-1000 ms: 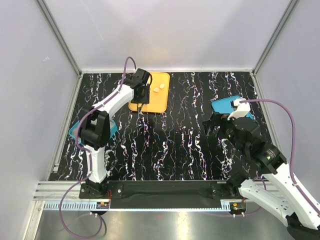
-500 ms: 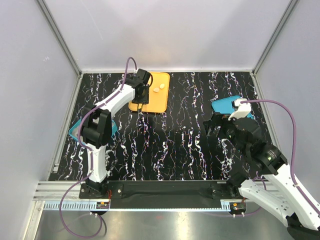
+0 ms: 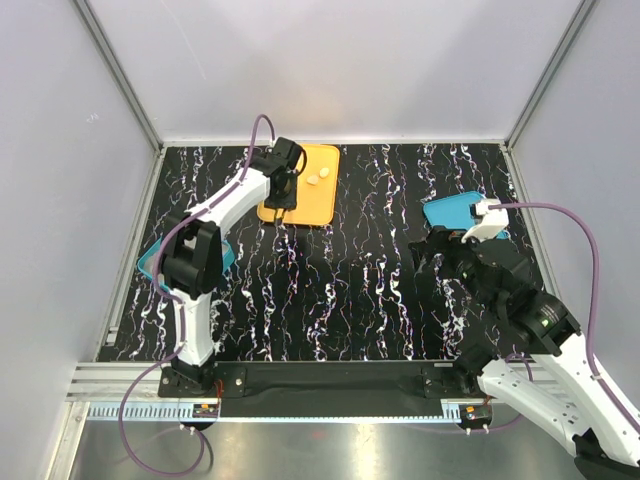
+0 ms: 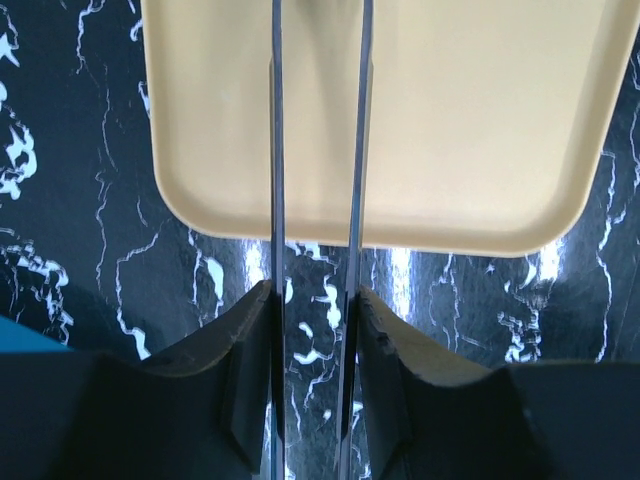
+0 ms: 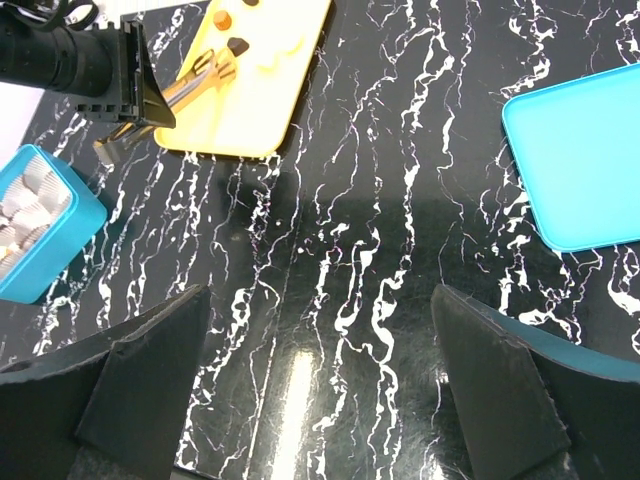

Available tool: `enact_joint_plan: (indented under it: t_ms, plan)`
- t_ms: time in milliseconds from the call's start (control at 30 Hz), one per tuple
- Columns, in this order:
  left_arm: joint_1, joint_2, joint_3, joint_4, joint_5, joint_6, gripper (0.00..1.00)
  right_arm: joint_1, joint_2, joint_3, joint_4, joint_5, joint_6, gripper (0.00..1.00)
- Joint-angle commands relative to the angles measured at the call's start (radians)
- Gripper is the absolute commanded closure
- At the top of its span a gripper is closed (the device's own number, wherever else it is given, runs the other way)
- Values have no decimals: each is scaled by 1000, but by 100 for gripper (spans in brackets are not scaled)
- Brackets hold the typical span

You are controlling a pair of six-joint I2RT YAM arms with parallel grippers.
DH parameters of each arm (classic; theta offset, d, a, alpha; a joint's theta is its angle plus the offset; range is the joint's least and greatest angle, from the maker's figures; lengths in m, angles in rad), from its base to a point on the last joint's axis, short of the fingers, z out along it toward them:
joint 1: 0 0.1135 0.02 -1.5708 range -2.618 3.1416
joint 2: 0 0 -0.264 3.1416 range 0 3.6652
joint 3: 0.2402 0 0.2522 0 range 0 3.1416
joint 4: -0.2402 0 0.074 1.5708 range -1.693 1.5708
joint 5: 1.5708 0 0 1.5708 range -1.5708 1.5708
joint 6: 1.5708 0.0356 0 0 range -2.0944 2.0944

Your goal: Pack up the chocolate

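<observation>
Two pale cream chocolate rounds point(image 3: 318, 177) lie on the flat orange tray point(image 3: 318, 205). The right wrist view shows them point(image 5: 275, 55), plus a small orange-brown round point(image 5: 222, 20) and a dark brown piece point(image 5: 237, 45) on the tray point(image 5: 250, 125). My left gripper point(image 3: 290, 190) reaches over the tray's left part. Its thin metal fingers point(image 4: 277, 150) stand parallel with a narrow gap, and the tips run out of the wrist view. In the right wrist view the dark piece sits right at the left gripper's tips point(image 5: 228, 62). My right gripper point(image 3: 432, 255) hovers wide open and empty over the table point(image 5: 320, 295).
The teal compartmented box point(image 3: 148, 262) stands at the left edge, partly under my left arm, with paper cups inside point(image 5: 30, 210). A flat teal lid point(image 3: 448, 210) lies at the right, next to my right wrist. Walls enclose the black marbled table.
My right arm has drifted slightly right and toward the near edge. My left gripper stays over the tray, hardly moved.
</observation>
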State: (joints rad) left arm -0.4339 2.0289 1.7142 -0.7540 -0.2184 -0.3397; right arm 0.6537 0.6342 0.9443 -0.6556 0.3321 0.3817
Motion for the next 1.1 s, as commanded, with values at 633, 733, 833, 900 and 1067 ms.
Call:
enact_joint_plan:
  t_ms: [633, 733, 833, 900, 1067]
  plan:
    - [14, -682, -198, -427, -108, -94, 64, 6, -51, -30, 39, -77, 45, 0]
    - [44, -758, -267, -490, -101, -130, 64, 6, -47, -30, 47, -88, 37, 0]
    - [69, -829, -347, -527, -107, -157, 64, 6, -39, -24, 51, -94, 23, 0]
    - [83, -872, -398, -541, -105, -171, 64, 7, -36, -21, 51, -96, 17, 0]
    - [93, -917, -465, -559, -96, -196, 64, 6, -37, -32, 60, -107, 20, 0]
